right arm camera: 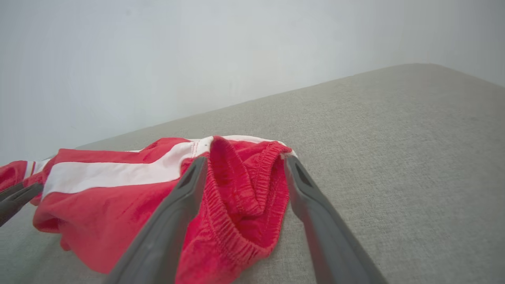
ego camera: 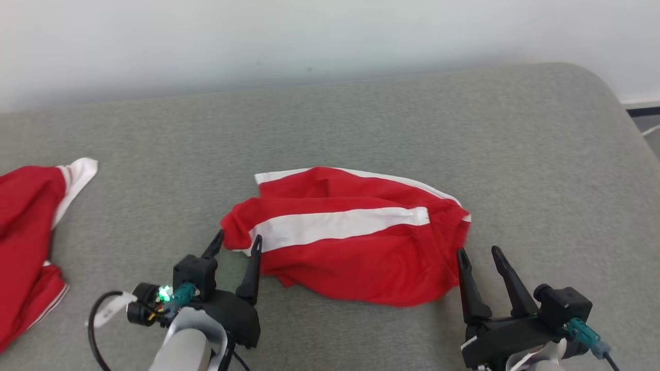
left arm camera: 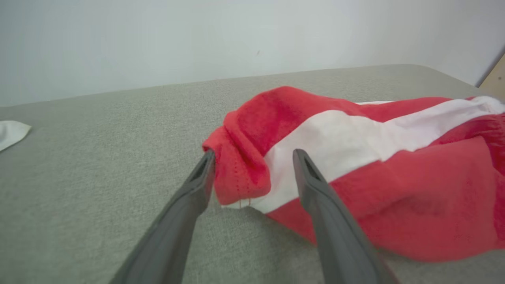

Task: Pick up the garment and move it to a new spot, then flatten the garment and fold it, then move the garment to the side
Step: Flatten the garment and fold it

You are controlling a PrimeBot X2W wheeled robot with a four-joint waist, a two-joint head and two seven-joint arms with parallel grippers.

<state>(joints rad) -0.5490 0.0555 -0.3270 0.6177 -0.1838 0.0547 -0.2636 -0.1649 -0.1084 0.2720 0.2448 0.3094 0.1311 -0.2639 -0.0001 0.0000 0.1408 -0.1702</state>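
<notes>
While the garment (ego camera: 361,247), red with a broad white stripe, lies crumpled in the middle of the grey cushion (ego camera: 361,118), an arm stands at each end of it. The left jaws are wide open and hold nothing. Their fingers (left arm camera: 185,213) straddle the garment's left corner, where a red fold and the end of the stripe bunch up, and the outer finger's tip touches the fold's edge. The right jaws are also spread fully and grip nothing. Their inner finger is at the gathered elastic waistband at the garment's right end, and the outer one is over bare cushion, with no cloth between them. In the head view both pairs of fingers point away from the robot, low over the cushion. A second red and white garment (ego camera: 26,232) lies at the cushion's far left, well apart from the first. A pale wall (ego camera: 309,36) rises behind the cushion.
</notes>
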